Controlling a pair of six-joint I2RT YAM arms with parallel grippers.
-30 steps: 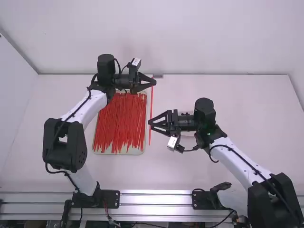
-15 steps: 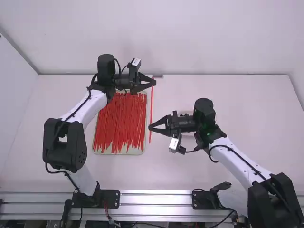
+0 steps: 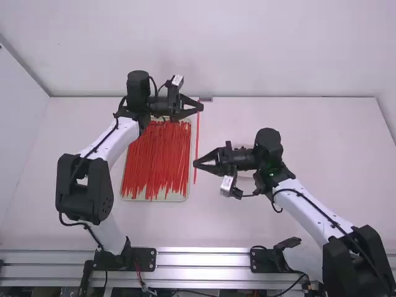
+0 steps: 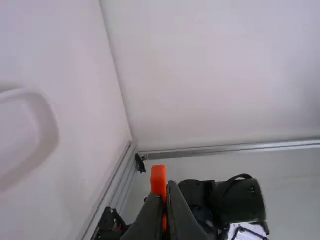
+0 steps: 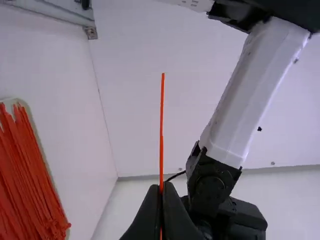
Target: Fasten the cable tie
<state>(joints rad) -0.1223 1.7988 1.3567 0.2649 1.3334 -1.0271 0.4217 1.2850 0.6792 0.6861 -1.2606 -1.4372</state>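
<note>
Cable tie [image 3: 197, 139], probably light and springy, runs well above the table; left gripper [image 3: 197, 107] is pinched closed on its head; right gripper [image 3: 197, 164] is clamped near its tail; the ends look best for holding.

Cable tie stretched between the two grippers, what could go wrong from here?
1. The right gripper pinches the thin cable tie only at its fingertips, so the strap may slip or twist when bent into a loop.
2. The tie's head sits partly buried in the left gripper, so the tail might miss the slot.
3. The spare ties on the tray lie well below it; a lowered tail could snag them.
</note>
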